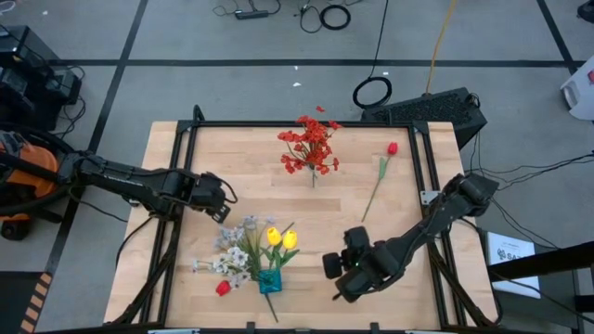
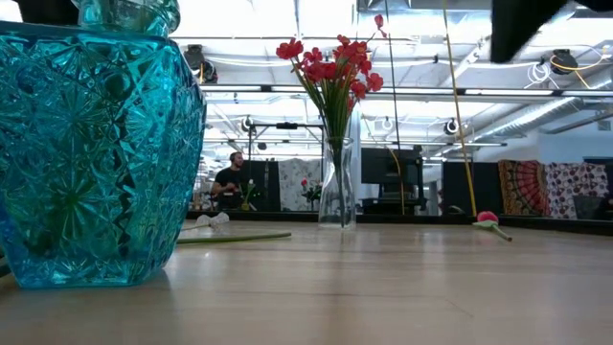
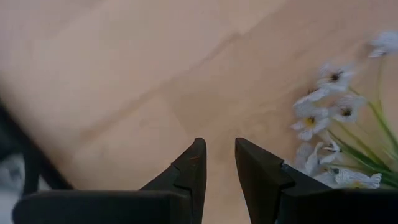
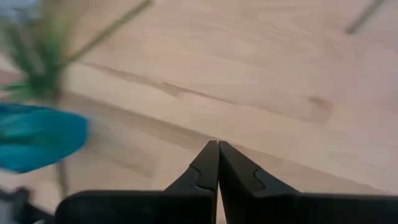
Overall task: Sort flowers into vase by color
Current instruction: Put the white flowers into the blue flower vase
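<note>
Sorting sits between picks. Left gripper [image 1: 223, 206] hovers with jaws apart, empty, white sprays [image 1: 234, 249] just ahead of it by the blue vase [image 1: 269, 281]. Right gripper [image 1: 331, 264] is shut on nothing; the loose red bud [image 1: 393, 148] lies well beyond it (likely next), so reopening is needed.

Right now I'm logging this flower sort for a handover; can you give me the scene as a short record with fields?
clear vase: holds the red sprays, far middle of the table
teal vase: near edge, holds yellow tulips
white sprays: lying beside the teal vase
loose red buds: one with its stem at the far right, one left of the teal vase
left hand: open, empty, over bare wood near the white sprays
right hand: shut, empty, right of the teal vase
</note>
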